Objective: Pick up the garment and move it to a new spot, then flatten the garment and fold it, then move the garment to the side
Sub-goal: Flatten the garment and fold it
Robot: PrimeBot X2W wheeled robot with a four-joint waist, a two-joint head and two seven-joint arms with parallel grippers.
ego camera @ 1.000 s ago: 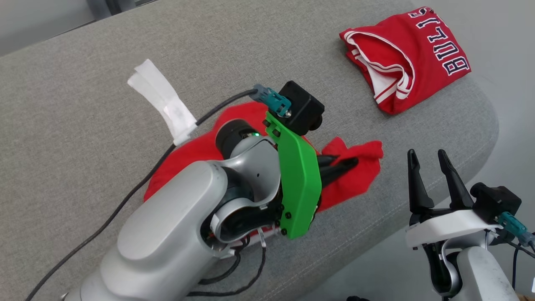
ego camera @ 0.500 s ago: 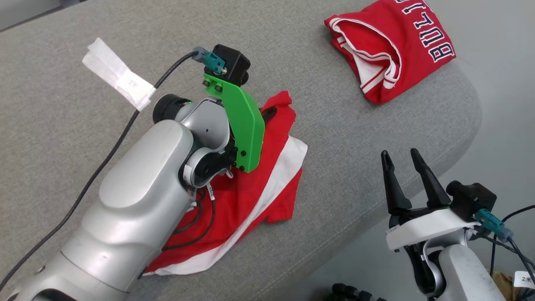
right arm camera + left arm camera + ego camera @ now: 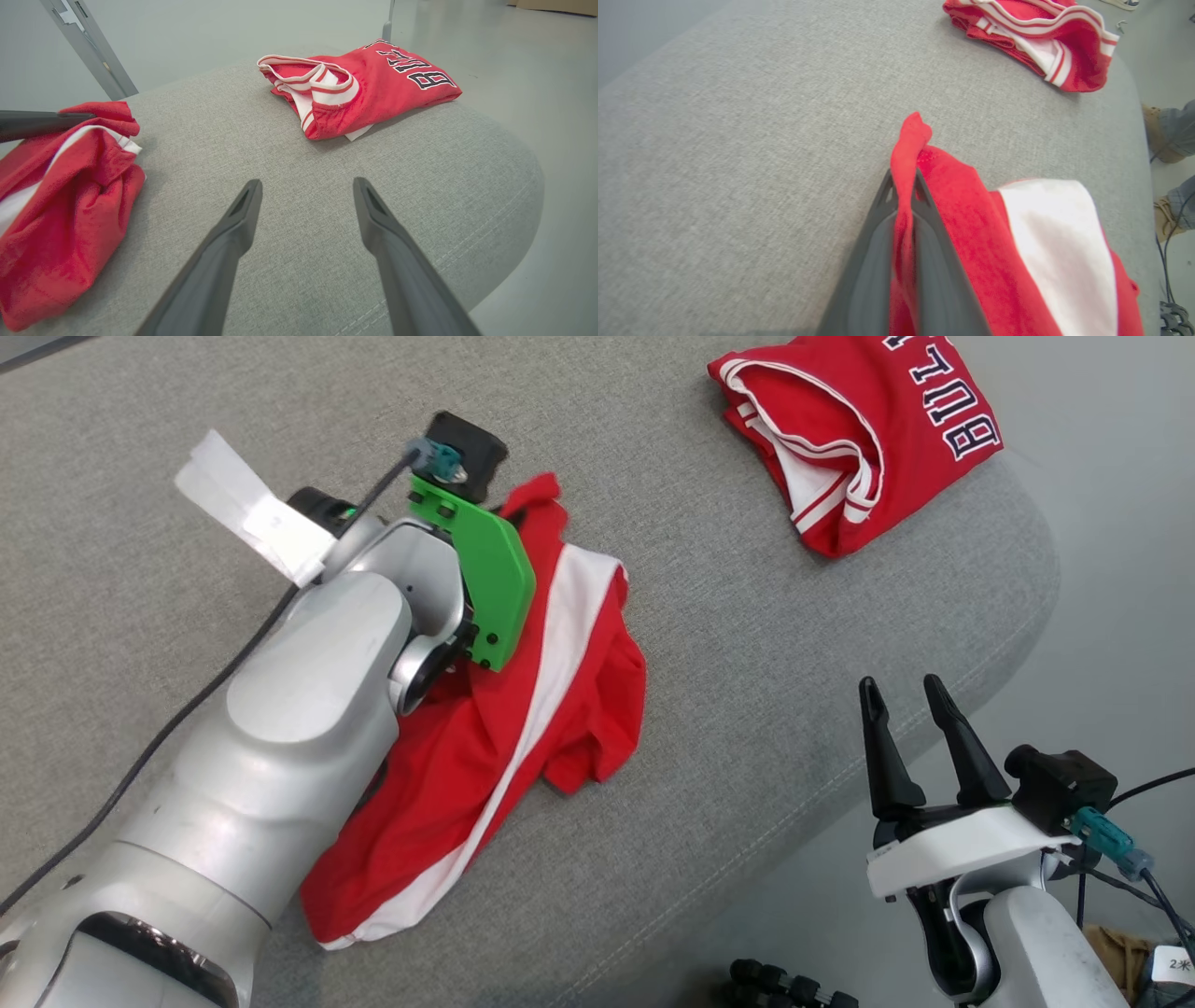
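My left tool point(image 3: 904, 182) pinches a corner of the garment point(image 3: 560, 709) so the rest drapes over the cushion point(image 3: 747, 663), ready for spreading; my right tool point(image 3: 901, 683) hangs wide near the edge, free to help

Hidden and cropped
The left arm point(image 3: 308, 709) covered the garment point(image 3: 597, 709) at 9 o'clock; the jersey point(image 3: 840, 439) was cropped at 1 o'clock.
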